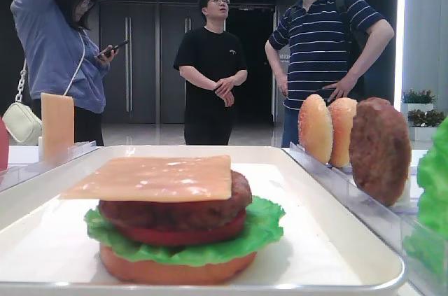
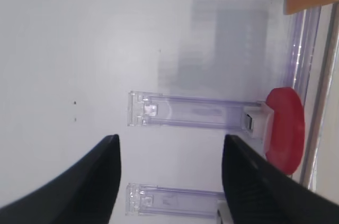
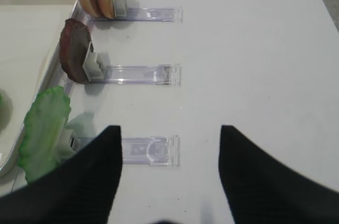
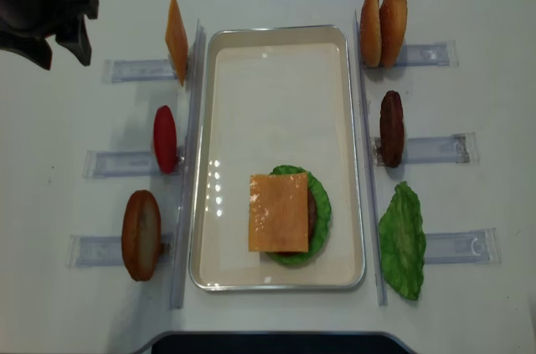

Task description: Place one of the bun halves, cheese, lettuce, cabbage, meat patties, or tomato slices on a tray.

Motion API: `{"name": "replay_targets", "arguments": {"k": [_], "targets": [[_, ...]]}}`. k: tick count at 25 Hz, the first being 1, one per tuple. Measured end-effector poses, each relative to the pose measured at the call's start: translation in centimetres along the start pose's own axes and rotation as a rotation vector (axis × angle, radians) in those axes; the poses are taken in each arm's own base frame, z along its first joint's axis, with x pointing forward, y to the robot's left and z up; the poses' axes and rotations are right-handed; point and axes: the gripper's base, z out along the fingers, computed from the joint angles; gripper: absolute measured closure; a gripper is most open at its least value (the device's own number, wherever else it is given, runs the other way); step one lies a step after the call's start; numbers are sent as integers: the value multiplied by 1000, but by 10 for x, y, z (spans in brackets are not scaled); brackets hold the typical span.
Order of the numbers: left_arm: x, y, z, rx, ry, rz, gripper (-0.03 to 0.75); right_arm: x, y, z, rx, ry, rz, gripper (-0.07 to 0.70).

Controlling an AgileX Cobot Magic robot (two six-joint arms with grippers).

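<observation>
On the white tray [image 4: 276,78] stands a stack of bun, lettuce [image 4: 320,203], tomato, patty and a cheese slice [image 4: 279,212] on top; the low front view shows it in layers [image 1: 175,208]. Left of the tray stand a cheese slice [image 4: 176,38], a tomato slice [image 4: 165,138] and a bun half [image 4: 141,234]. To its right are two bun halves [image 4: 383,28], a meat patty [image 4: 391,128] and a lettuce leaf [image 4: 403,241]. My left gripper [image 2: 170,138] is open and empty over bare table, left of the tomato slice [image 2: 285,128]. My right gripper [image 3: 169,128] is open and empty, right of the lettuce [image 3: 45,131].
Narrow clear holders [image 4: 126,161] [image 4: 456,247] lie in rows on both sides of the tray. My left arm [image 4: 38,11] is at the far left corner of the table. Three people [image 1: 210,65] stand behind the table.
</observation>
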Motion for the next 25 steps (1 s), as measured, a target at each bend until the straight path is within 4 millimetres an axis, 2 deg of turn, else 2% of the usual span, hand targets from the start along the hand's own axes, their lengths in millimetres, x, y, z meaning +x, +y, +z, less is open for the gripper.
{"name": "replay_targets", "arguments": {"k": [14,21,25], "targets": [[0,3,-1,-17,-5,17,251,0,0,0,0,0,0,215],[9,6,-19,-13,-52,11,251,0,0,0,0,0,0,215],[22,8,-29,-11,-69,9,251,0,0,0,0,0,0,215]]}}
